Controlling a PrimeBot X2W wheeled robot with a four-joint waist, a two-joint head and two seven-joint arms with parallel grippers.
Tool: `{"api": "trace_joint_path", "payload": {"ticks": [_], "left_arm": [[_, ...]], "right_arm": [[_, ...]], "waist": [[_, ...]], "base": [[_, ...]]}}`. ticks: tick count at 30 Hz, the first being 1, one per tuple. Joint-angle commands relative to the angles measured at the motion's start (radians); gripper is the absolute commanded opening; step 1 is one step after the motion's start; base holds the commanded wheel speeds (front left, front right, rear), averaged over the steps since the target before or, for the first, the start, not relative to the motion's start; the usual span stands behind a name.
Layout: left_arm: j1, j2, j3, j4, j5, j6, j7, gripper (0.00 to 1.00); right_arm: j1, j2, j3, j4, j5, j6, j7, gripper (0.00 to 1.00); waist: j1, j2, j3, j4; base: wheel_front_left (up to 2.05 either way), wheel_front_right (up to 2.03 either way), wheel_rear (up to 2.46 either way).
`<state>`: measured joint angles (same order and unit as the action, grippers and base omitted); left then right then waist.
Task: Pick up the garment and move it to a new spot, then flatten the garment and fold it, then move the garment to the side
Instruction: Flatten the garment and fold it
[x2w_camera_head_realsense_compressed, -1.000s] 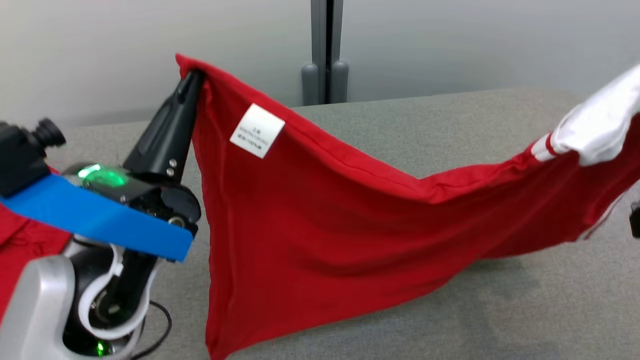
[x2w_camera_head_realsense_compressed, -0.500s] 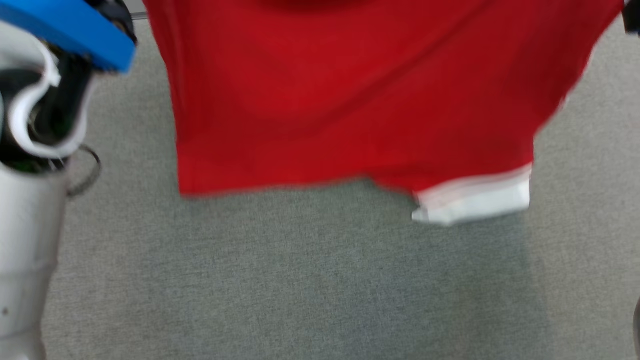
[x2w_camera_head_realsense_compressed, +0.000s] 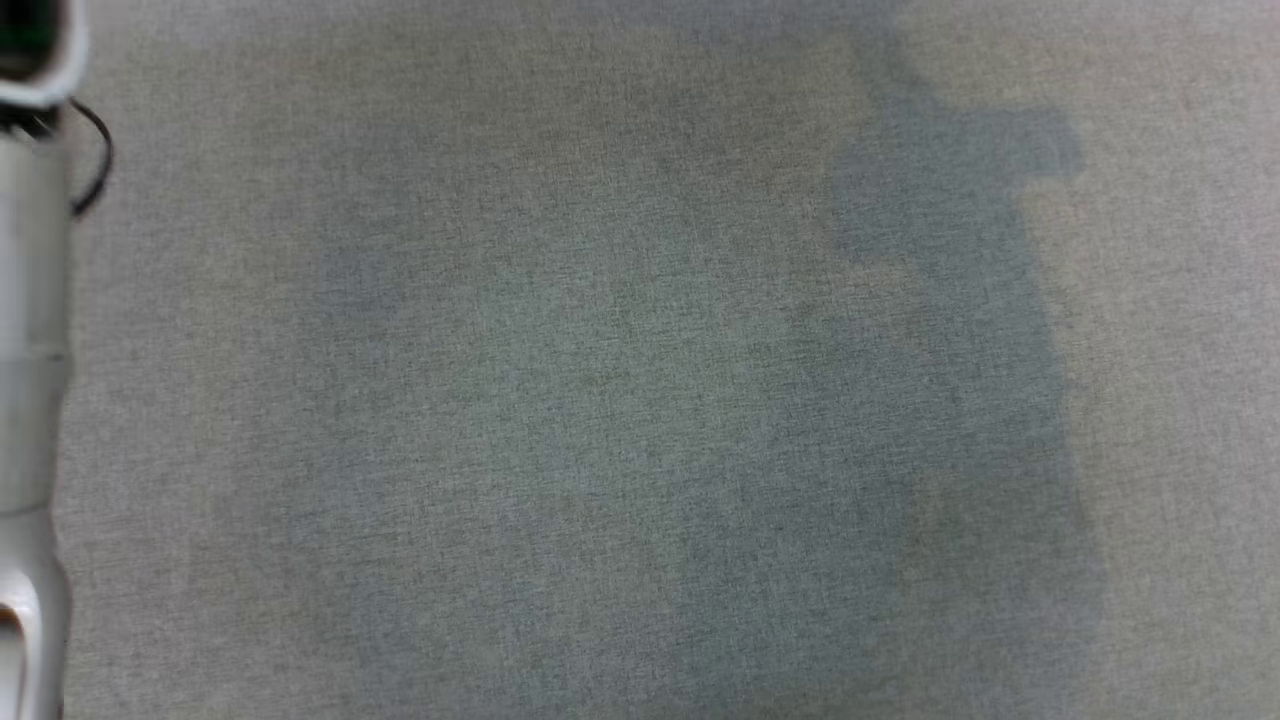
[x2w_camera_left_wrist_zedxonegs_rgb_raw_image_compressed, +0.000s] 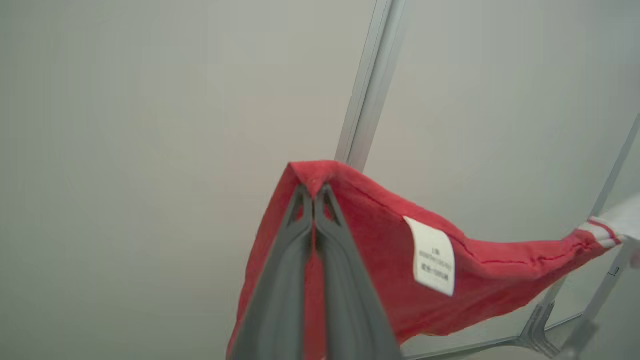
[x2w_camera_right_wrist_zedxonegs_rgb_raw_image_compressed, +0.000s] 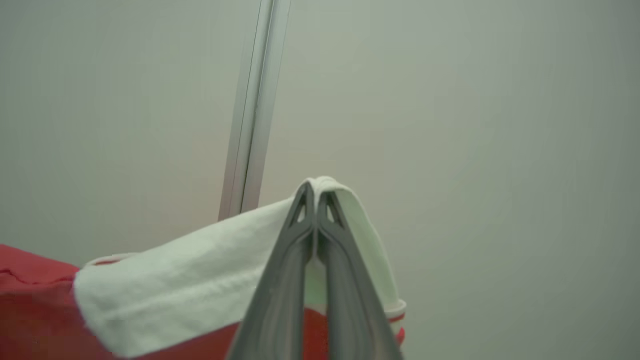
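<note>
Since the head camera tipped down, its view gives grey desk (x2w_camera_head_realsense_compressed: 520, 420), shadow (x2w_camera_head_realsense_compressed: 950, 330) at 3 o'clock; the garment (x2w_camera_left_wrist_zedxonegs_rgb_raw_image_compressed: 372, 240) hangs aloft, left end effector (x2w_camera_left_wrist_zedxonegs_rgb_raw_image_compressed: 314, 194) clamped on its red corner (x2w_camera_left_wrist_zedxonegs_rgb_raw_image_compressed: 312, 172), right end effector (x2w_camera_right_wrist_zedxonegs_rgb_raw_image_compressed: 315, 189) on its white cuff (x2w_camera_right_wrist_zedxonegs_rgb_raw_image_compressed: 200, 270), likely awaiting laydown.

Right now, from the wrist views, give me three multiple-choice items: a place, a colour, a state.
1. The right end effector grips the garment by: A its white band; B a pocket; C a zip.
2. The garment's main colour: A blue; B red; C green.
3. The left end effector is: A wide open; B shut on the garment; C shut on nothing.
Answers: 1 A, white cloth wraps its tip; 2 B, red body in both wrist views; 3 B, its jaws meet on a red corner.
</note>
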<state>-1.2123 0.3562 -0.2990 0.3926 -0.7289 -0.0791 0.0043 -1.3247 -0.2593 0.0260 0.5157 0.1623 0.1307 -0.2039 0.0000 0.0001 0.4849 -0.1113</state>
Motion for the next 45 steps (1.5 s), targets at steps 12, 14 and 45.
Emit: {"api": "trace_joint_path", "payload": {"ticks": [12,14,45], "left_arm": [[0.395,-0.028,-0.168,0.255,0.05,-0.043,-0.149,0.0],[0.465,-0.031,-0.189,0.29,0.044,-0.044,-0.153,0.0],[1.272,0.052,-0.258,-0.224,-0.076,0.222,0.002,0.0]], "right_arm": [[0.436,0.017,0.057,0.2,0.115,0.0,0.279,0.0],[0.51,0.021,0.058,0.187,0.136,0.0,0.341,0.0],[1.536,0.208,-0.292,-0.663,0.157,0.0,0.868,0.0]], "waist": [[0.0,-0.0001,-0.076,-0.002],[0.0,-0.0001,-0.114,0.0],[0.0,-0.0001,-0.398,0.078]], "base": [[0.0,0.0,0.0],[0.0,0.0,0.0],[0.0,0.0,0.0]]}}
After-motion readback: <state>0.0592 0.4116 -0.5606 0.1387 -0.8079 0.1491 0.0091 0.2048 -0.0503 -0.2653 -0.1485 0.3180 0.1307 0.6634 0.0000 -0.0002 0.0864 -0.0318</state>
